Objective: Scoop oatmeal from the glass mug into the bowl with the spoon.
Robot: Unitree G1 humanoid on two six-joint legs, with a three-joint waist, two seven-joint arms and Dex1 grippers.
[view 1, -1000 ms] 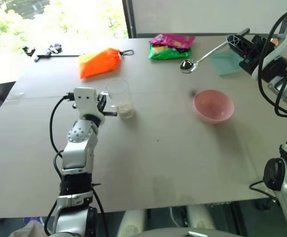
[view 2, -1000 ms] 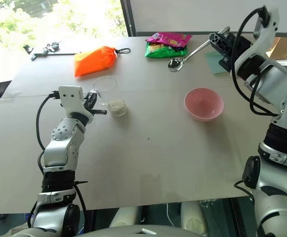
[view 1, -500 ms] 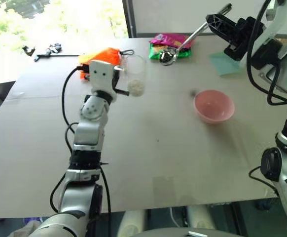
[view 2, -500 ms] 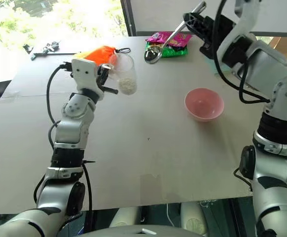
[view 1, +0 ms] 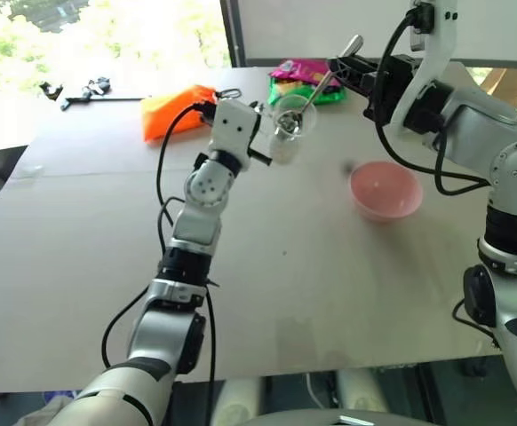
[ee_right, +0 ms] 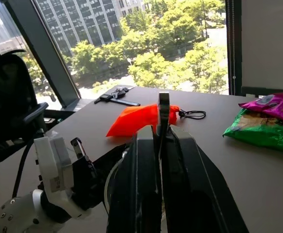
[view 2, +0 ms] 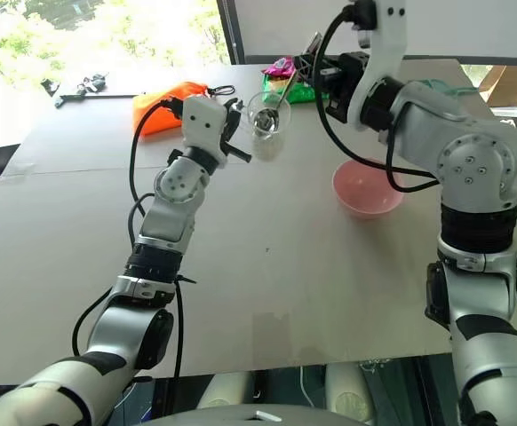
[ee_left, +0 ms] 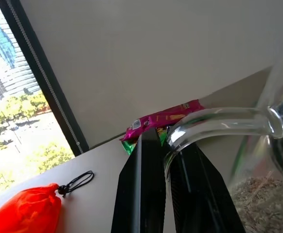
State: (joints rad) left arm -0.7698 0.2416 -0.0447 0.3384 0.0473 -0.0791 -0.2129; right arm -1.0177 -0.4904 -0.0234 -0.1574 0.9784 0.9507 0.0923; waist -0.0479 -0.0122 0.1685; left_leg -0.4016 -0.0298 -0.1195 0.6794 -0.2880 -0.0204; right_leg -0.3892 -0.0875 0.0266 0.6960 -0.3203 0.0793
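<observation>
the left tool (ee_left: 163, 194) is pinching the handle of the glass mug (view 1: 290, 124), holding it raised above the counter (view 1: 267, 293) with the oatmeal (ee_left: 270, 204) in its base. the right tool (ee_right: 158, 160) is clamped on the handle of the spoon (view 1: 316, 93), whose small bowl sits inside the mug's mouth. the pink bowl (view 1: 385, 191) rests on the counter below the right tool, well apart from the left tool.

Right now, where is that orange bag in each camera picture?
Left eye view: orange bag on the table's far side, left of the raised glass mug.
Right eye view: the same spot.
Left wrist view: near the window, its black cord toward the packet.
Right wrist view: mid-table, before the window.
Shared landmark: the pink-and-green snack packet.
</observation>
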